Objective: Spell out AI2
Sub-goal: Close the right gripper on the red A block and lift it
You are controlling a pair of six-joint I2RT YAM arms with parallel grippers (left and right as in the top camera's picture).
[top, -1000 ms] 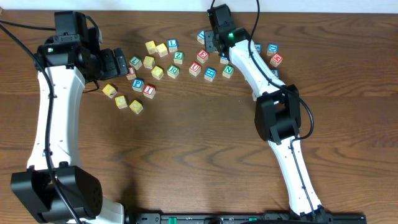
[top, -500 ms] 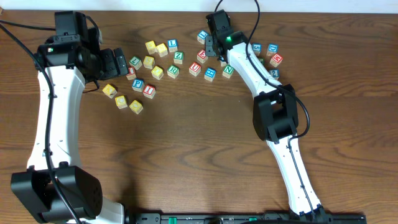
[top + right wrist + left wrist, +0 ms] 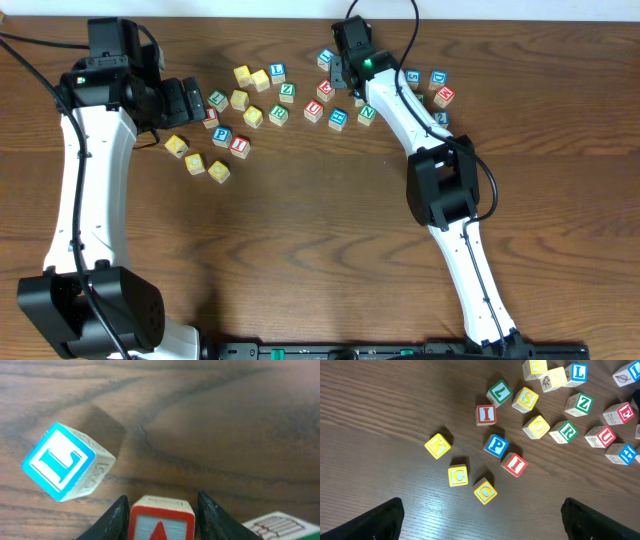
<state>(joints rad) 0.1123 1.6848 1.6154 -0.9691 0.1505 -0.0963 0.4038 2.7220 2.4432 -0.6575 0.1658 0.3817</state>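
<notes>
In the right wrist view, the red "A" cube (image 3: 161, 520) sits on the table between the fingers of my right gripper (image 3: 162, 499), which are closing on both of its sides. From overhead, the right gripper (image 3: 338, 74) covers that cube at the back of the table. Two red "I" cubes (image 3: 486, 414) (image 3: 515, 464) lie in the left cluster. One of them shows overhead as the "I" cube (image 3: 239, 144). A blue "2" cube (image 3: 441, 117) sits beside the right arm. My left gripper (image 3: 487, 525) hangs wide open over lettered cubes, and overhead the left gripper (image 3: 190, 100) is at the cluster's left edge.
A blue "L" cube (image 3: 62, 462) lies ahead and left of the right fingers, and a picture cube (image 3: 280, 527) is close on their right. Yellow cubes (image 3: 459, 476) and green-lettered cubes (image 3: 499, 392) are scattered among the rest. The front half of the table (image 3: 320, 250) holds only the arms.
The right gripper's jaws have narrowed around the "A" cube, and that arm moved slightly down. The left arm and the cubes near it have stayed still.
</notes>
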